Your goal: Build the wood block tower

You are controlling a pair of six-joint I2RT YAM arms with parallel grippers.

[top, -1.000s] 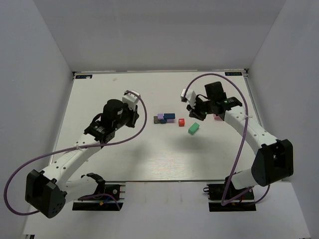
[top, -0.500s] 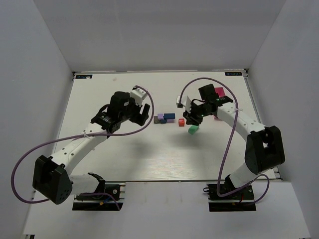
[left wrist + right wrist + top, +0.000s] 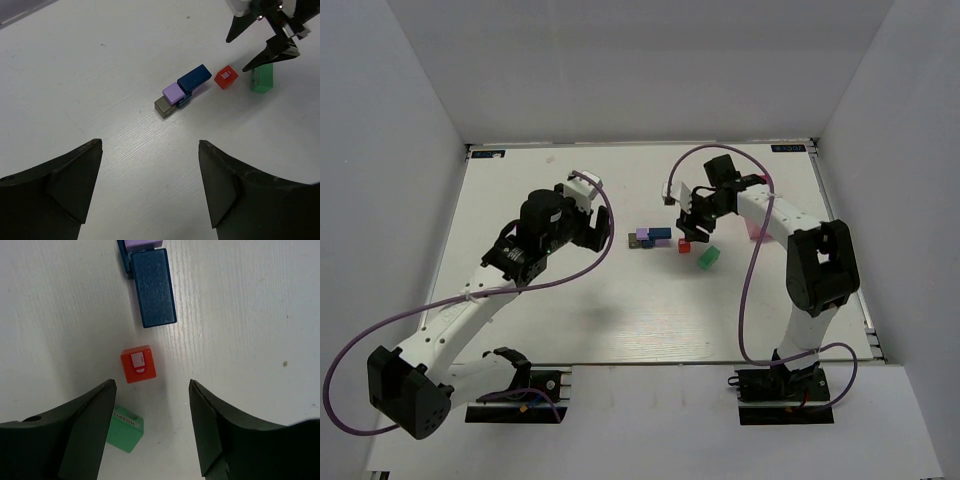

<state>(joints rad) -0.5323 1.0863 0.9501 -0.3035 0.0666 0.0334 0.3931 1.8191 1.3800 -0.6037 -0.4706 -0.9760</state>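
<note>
The wood block tower is a low cluster (image 3: 650, 238) at the table's middle: a blue and a purple block (image 3: 194, 79) lie over a purple (image 3: 174, 93), a blue and a grey one (image 3: 164, 106). Apart to its right lie a red cube (image 3: 138, 364) and a green block (image 3: 125, 430). My right gripper (image 3: 152, 384) hangs open above the table just beside the red cube (image 3: 684, 245), holding nothing. My left gripper (image 3: 150, 145) is open and empty, left of the cluster and pointing at it. The green block (image 3: 708, 258) lies flat.
A pink tray (image 3: 758, 232) shows partly behind my right forearm at the right side. White walls close the table in at the back and both sides. The right gripper (image 3: 237, 54) also shows at the top right of the left wrist view.
My left gripper went from shut to open and its wrist turned toward the cluster. My right gripper opened wider and swung left, over the red cube. The blocks stayed put.
</note>
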